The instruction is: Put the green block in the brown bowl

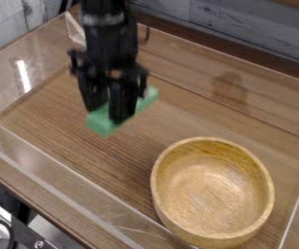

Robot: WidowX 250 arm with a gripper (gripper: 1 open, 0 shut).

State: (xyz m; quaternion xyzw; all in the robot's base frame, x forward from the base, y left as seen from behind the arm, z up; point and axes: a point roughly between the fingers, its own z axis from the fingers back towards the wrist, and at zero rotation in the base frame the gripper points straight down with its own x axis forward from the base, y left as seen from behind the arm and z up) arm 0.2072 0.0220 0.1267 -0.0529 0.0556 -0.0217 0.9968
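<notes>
- Brown bowl point(213, 191): sits on the table point(230, 107) by its near right corner, hollow showing only bare wood.
- Green block point(119, 109): off the tabletop, pinched in the gripper point(114, 105), left of and beyond the bowl; frame blurred, apparently tilted.

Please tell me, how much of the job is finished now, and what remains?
Done: the gripper is shut on the green block and holds it off the table. In hand: carrying it, to the left of the brown bowl. Left: bring it over the bowl, which has nothing inside, and release.
</notes>
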